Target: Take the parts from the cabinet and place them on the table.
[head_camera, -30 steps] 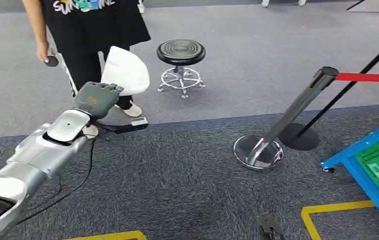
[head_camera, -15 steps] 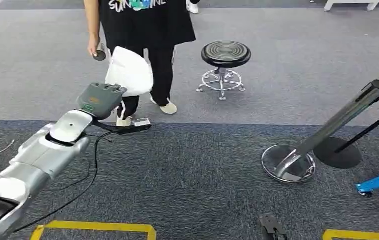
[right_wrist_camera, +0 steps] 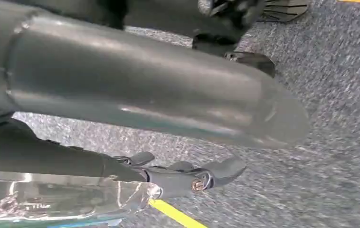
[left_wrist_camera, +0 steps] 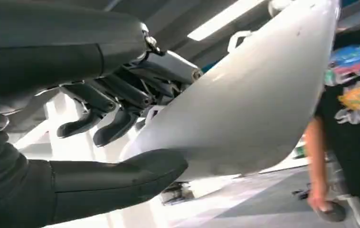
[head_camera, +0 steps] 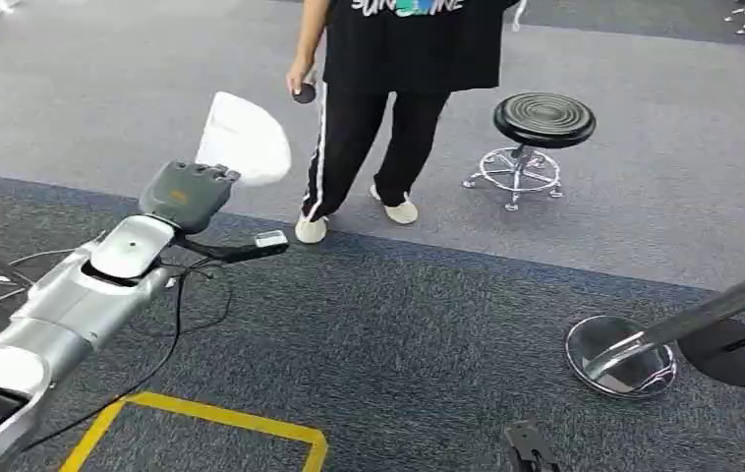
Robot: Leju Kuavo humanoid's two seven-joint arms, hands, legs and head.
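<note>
My left hand [head_camera: 190, 194] is raised ahead of me at the left and holds a white curved shell part [head_camera: 244, 138] upright above the carpet. In the left wrist view the thumb and dark fingers [left_wrist_camera: 116, 126] clamp the edge of the same white part [left_wrist_camera: 244, 104]. My right hand [right_wrist_camera: 135, 99] hangs over the grey carpet, its thumb and fingers [right_wrist_camera: 183, 176] apart with only floor between them. A crinkled clear plastic film [right_wrist_camera: 50, 199] lies close beside those fingers.
A person [head_camera: 408, 59] in black stands ahead, with a small dark object [head_camera: 304, 93] in one hand. A black stool [head_camera: 544, 120] stands to the right of them. A tilted stanchion with a chrome base [head_camera: 621, 356] is at right. Yellow floor tape [head_camera: 201, 418] and loose cables [head_camera: 182, 324] lie near me.
The camera has swung left: the person, stool and stanchion have slid to the right and the blue cart has almost left the picture. My left hand keeps the white part in the same pose.
</note>
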